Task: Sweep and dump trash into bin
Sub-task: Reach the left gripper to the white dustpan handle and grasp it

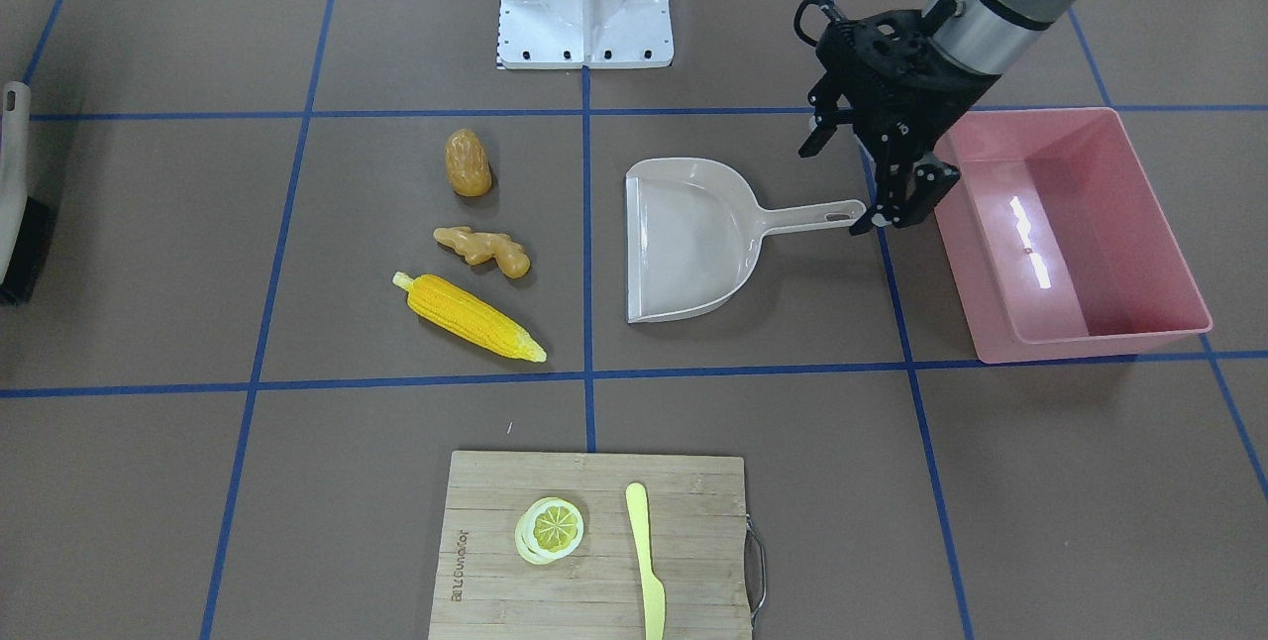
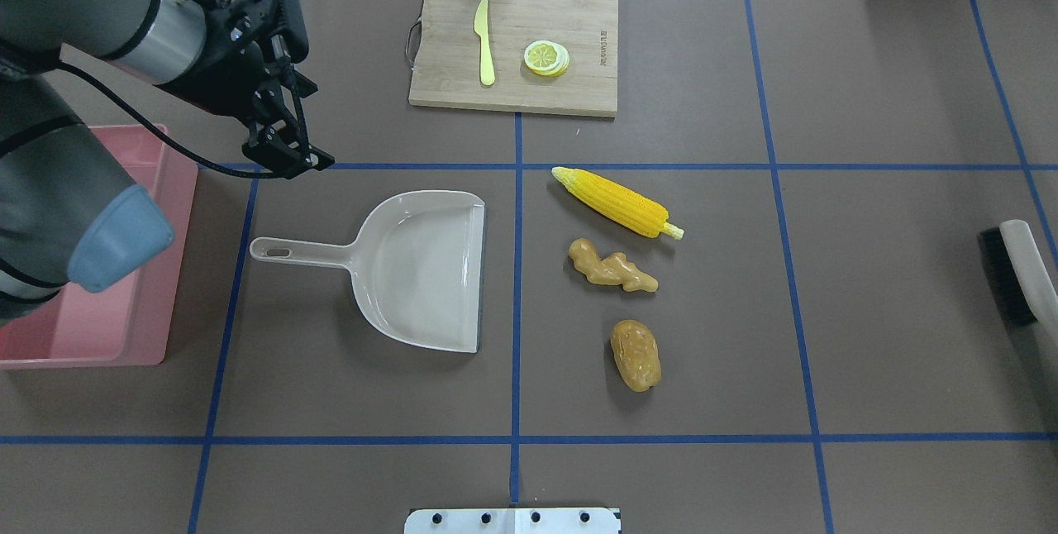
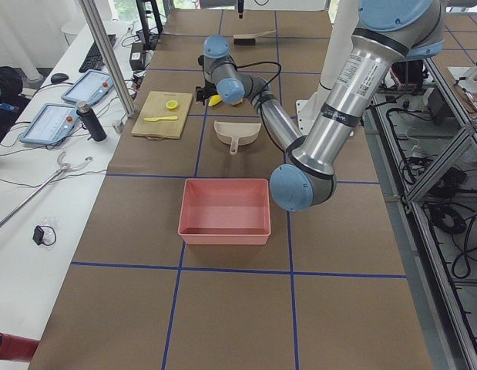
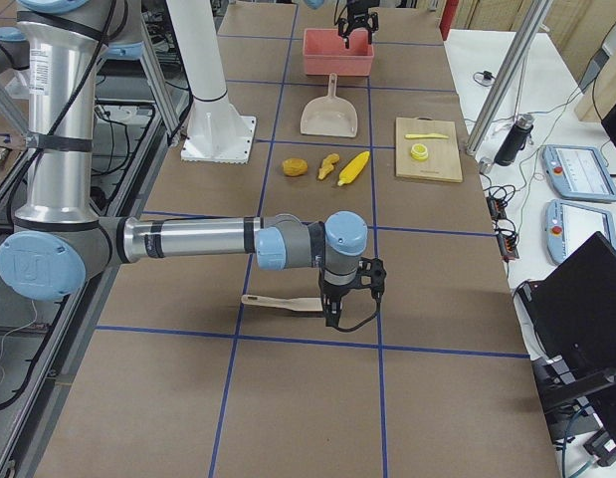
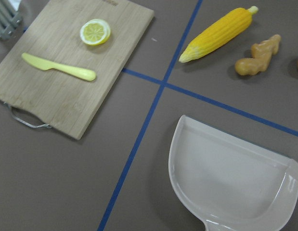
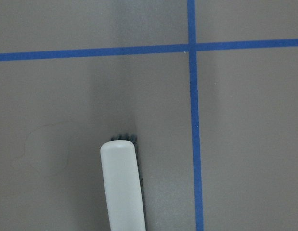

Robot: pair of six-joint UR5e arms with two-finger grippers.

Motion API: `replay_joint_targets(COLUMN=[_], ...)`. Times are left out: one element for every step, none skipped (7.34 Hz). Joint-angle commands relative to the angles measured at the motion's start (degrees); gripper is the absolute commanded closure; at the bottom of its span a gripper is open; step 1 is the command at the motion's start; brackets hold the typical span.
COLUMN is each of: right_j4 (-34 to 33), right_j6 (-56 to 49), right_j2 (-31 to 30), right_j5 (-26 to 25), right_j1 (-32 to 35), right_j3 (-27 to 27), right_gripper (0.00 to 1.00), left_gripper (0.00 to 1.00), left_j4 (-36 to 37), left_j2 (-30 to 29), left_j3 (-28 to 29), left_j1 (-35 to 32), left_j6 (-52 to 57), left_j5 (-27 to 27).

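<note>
The trash lies loose on the table: a yellow corn cob (image 1: 466, 316), a tan ginger root (image 1: 482, 250) and a brown-orange potato lump (image 1: 468, 162). They show again in the overhead view as corn (image 2: 616, 202), ginger (image 2: 612, 267) and potato (image 2: 636, 355). The pink bin (image 1: 991, 323) stands beyond the beige dustpan (image 1: 688, 239). My left gripper (image 1: 852, 189) is open and empty, hovering over the end of the dustpan handle (image 1: 812, 216). My right gripper (image 4: 339, 317) is at the brush (image 4: 278, 302); it is open.
A wooden cutting board (image 1: 594, 600) carries a lemon slice (image 1: 550, 528) and a pale yellow knife (image 1: 646, 561). The brush (image 2: 1025, 269) lies at the front view's far left edge. The robot's white base plate (image 1: 584, 26) stands at the back.
</note>
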Motion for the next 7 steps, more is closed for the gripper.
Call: replay_joint_targets(right_j4=[14.0,14.1,15.7,19.2,20.8,22.6,23.0], right_j6=[7.0,8.7,13.5,14.5,17.6,20.1,21.4], right_j2=[-7.8,-9.4,-13.6,-16.4,-16.9,-16.9,-16.9], right_j5=[0.2,0.5,0.5,0.3,-0.3,-1.9,-2.1], right_j1=[-4.1,-4.6,-6.7,-8.0,-10.5,-14.1,-15.4], right_j3=[0.5,2.2,6.1,6.4,6.4,6.4,6.4], right_gripper=[0.0,0.0,0.0,0.0,0.0,0.0,0.0], left_gripper=[0.02,0.02,0.02,0.02,0.02,0.02,0.02], left_j4=[-13.1,-16.7,-23.2,-30.3,-35.2,-35.2,-34.7], left_j2=[3.7,5.9,8.3,10.5,12.1,13.3,13.2], left_j3=[3.9,4.9,6.9,9.4,11.8,13.0,13.6], left_j1=[2.3,2.6,4.2,6.6,8.8,9.6,9.2], left_j6=[0.2,2.2,3.2,3.3,3.1,3.3,4.7], left_j5=[-0.5,-0.5,-0.2,0.3,0.9,1.0,1.1])
